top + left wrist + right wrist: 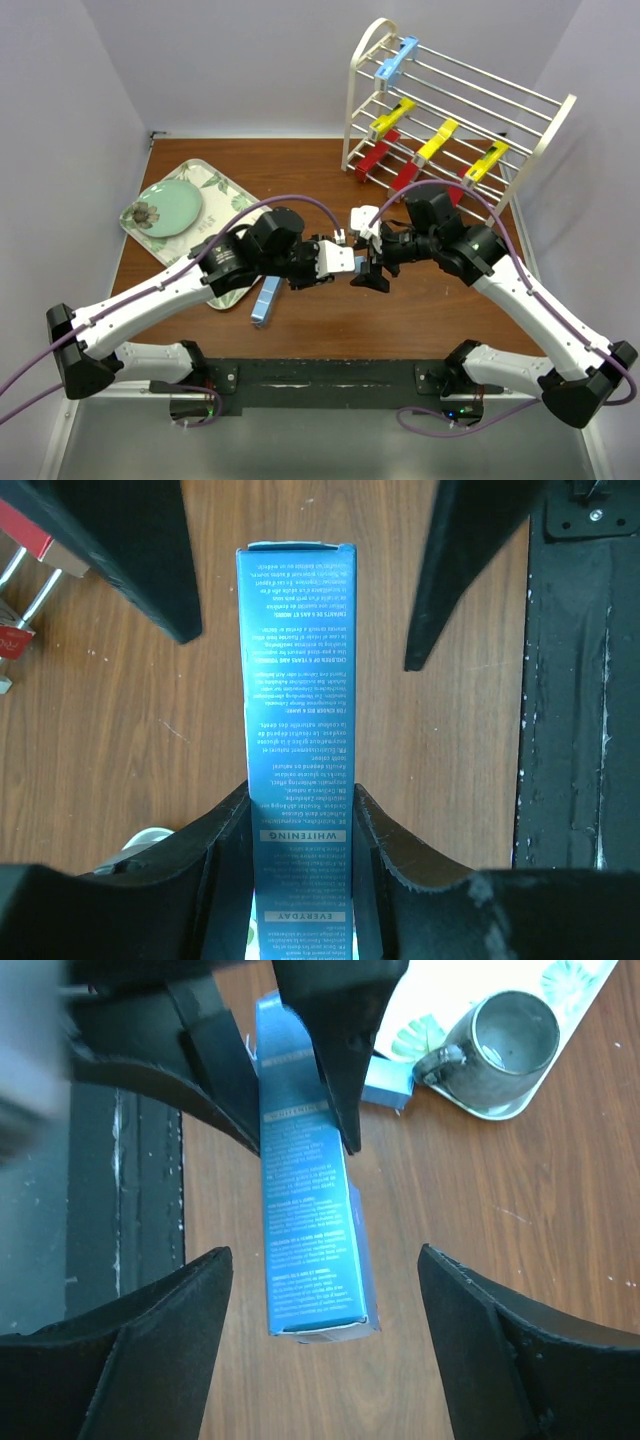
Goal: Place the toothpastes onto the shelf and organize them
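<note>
My left gripper (300, 825) is shut on the near end of a light blue toothpaste box (295, 670), which it holds level above the wooden table. The box's free end (312, 1250) reaches between the fingers of my right gripper (322, 1260). That gripper is open, with a gap on each side of the box. From above, the two grippers meet at mid-table, left (335, 262) and right (368, 268). A second blue box (265, 300) lies on the table under the left arm. The cream shelf (540, 140) at the back right carries one blue (395, 60), three yellow (437, 140) and red boxes (375, 157).
A leaf-patterned tray (222, 188) at the left holds a green plate (165, 208) and a grey mug (505, 1035). The black base rail (330, 385) runs along the near edge. Grey walls close in the left, back and right sides.
</note>
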`<state>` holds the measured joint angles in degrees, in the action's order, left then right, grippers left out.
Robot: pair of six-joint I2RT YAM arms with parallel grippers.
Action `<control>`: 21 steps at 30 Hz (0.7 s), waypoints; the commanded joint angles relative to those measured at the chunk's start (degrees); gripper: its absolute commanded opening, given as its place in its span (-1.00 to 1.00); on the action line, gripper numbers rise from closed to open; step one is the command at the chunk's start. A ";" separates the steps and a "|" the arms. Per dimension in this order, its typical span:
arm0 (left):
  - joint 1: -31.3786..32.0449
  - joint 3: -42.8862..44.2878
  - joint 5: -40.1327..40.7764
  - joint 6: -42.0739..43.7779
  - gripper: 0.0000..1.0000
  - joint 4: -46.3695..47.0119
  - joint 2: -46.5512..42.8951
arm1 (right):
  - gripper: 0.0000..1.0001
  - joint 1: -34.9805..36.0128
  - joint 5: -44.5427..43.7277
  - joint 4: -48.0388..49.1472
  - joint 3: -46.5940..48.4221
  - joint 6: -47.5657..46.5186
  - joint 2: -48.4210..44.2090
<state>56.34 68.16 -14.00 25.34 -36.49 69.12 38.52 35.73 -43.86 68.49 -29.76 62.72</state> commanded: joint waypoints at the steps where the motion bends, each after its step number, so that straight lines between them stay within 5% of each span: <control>1: 0.18 3.91 -1.64 0.94 -0.28 0.81 -0.83 | 0.47 0.68 -2.15 -2.11 2.18 -2.15 0.03; 5: 0.18 4.35 -2.34 0.85 -0.28 1.07 -1.27 | 0.38 0.94 -2.50 -1.85 1.82 -2.23 0.04; 13: 0.18 4.17 -1.91 0.76 -0.25 1.07 -1.36 | -0.30 0.94 -2.59 -1.14 2.00 -1.71 -0.49; 21: 0.18 2.95 4.50 -0.64 0.50 4.40 -4.07 | -0.63 0.94 -4.17 -0.53 2.09 0.66 -0.76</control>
<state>56.34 69.71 -13.72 25.17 -36.91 68.60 39.33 32.80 -46.15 68.53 -31.38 62.87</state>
